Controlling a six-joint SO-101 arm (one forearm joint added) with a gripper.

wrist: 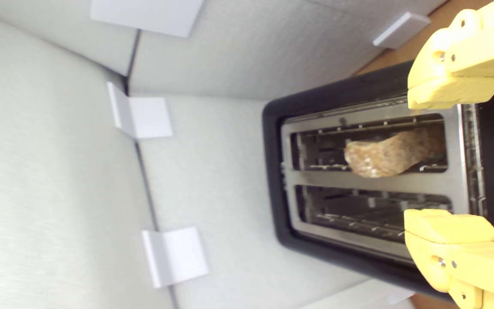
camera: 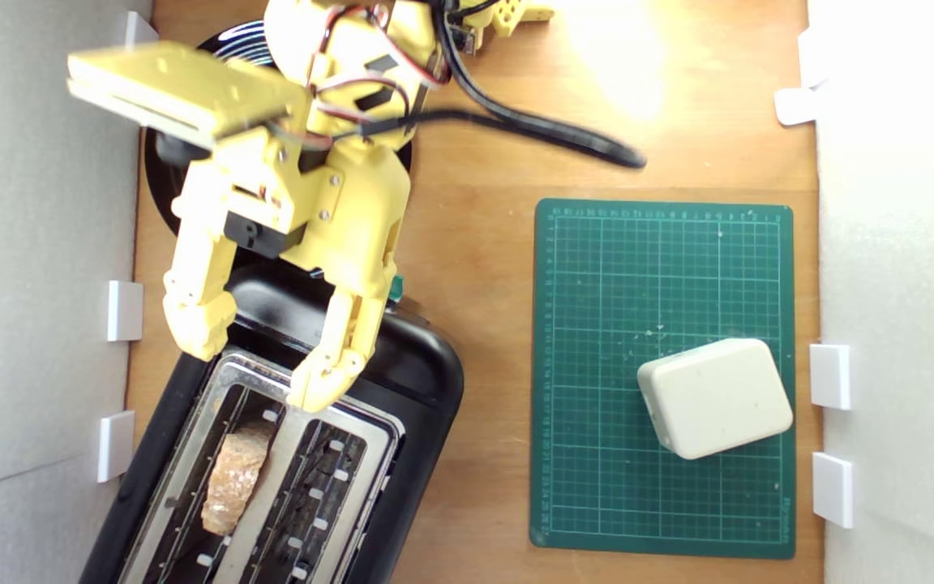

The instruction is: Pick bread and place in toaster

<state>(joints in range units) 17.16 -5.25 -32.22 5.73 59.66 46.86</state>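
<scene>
The bread (camera: 233, 478) sits down in one slot of the black toaster (camera: 426, 365), the slot nearer the exterior view's left; its brown crust pokes up. The other slot (camera: 317, 495) is empty. In the wrist view the bread (wrist: 390, 155) lies in the slot, wedged at an angle, and the toaster (wrist: 272, 171) fills the frame's far side. My yellow gripper (camera: 260, 375) hovers above the toaster's end, open, with nothing between its fingers (wrist: 448, 227). The green lever (camera: 396, 286) peeks out beside one finger.
A green cutting mat (camera: 597, 365) lies at the exterior view's right with an off-white rounded block (camera: 714, 397) on it. A round black plate (camera: 159, 186) is mostly hidden under the arm. White walls with clips (camera: 124, 310) close both sides. A black cable (camera: 548, 134) crosses the wooden table.
</scene>
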